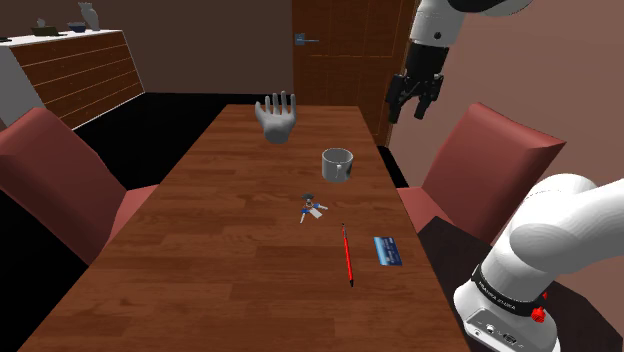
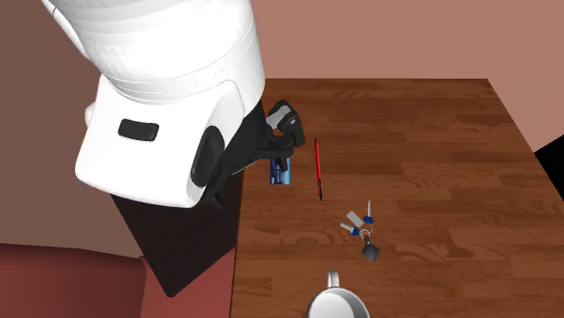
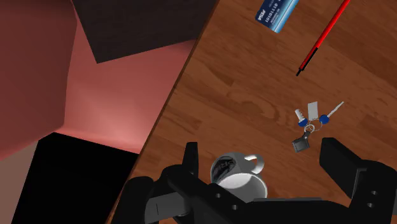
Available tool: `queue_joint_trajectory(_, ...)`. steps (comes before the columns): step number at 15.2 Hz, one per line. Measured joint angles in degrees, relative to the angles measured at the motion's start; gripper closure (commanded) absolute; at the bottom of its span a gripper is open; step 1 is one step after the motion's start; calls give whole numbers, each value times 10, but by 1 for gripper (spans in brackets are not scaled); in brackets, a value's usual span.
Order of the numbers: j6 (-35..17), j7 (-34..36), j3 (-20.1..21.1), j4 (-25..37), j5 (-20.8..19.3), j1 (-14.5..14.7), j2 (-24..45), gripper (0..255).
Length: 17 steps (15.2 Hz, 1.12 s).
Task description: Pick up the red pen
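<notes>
Shoulder view: slim red pen (image 1: 347,255) lies on the brown wooden table (image 1: 220,260) beside a blue card (image 1: 388,250), black gripper (image 1: 412,104) hanging high above. Second exterior view: pen's just beside the card. Wrist view: gripper spread wide, empty. Probably light, stiff, rolly, so pinch mid-barrel.

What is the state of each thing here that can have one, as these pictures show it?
red pen: lying flat on the table, not held.
gripper: open, holding nothing.
mug: upright, apart from the keys.
keys: lying flat.
blue card: lying flat beside the pen.
door: shut.
</notes>
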<state>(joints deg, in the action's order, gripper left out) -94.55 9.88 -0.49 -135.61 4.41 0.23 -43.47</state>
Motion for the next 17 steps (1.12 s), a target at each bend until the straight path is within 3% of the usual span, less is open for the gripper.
queue_joint_trajectory(3,-15,25,15,-23,6,-2,-8,0)
queue_joint_trajectory(9,-94,153,98,-100,42,-4,-7,0)
queue_joint_trajectory(17,-227,339,227,-156,88,-9,72,0)
